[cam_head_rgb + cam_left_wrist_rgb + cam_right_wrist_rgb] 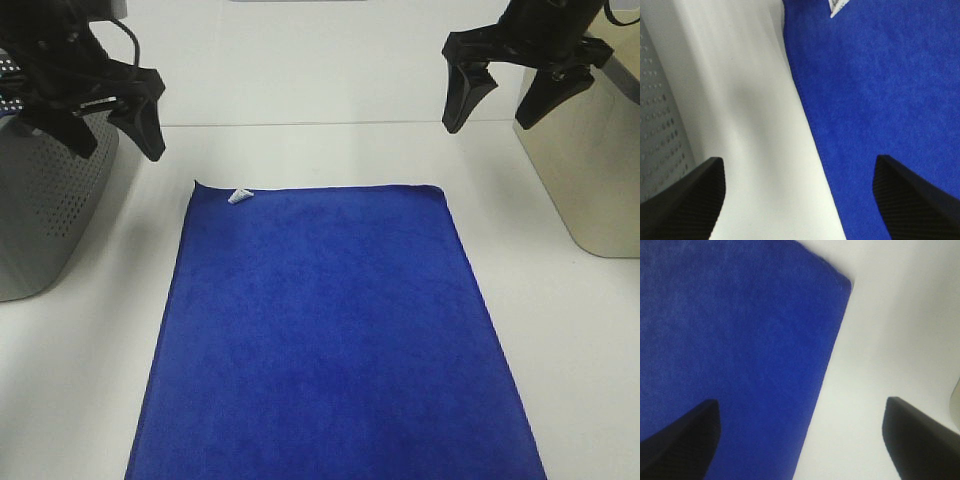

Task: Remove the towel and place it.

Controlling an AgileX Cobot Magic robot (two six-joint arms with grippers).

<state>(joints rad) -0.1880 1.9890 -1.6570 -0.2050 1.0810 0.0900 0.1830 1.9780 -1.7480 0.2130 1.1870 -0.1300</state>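
Both jaws wide apart (empty), hovering near far corners of towel (330, 330), flat on table (560, 380).

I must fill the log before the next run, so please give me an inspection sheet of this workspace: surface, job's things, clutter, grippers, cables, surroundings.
Surface: white table, no stains seen on the bare parts.
Job's things: blue towel spread flat on the table, white tag at its far left corner.
Clutter: nothing seen.
Grippers: left gripper and right gripper both open and empty, hanging near the towel's far corners, not touching it.
Cables: one black cable loops beside the left arm.
Surroundings: grey perforated basket at the left, pale bin at the right, white wall behind.
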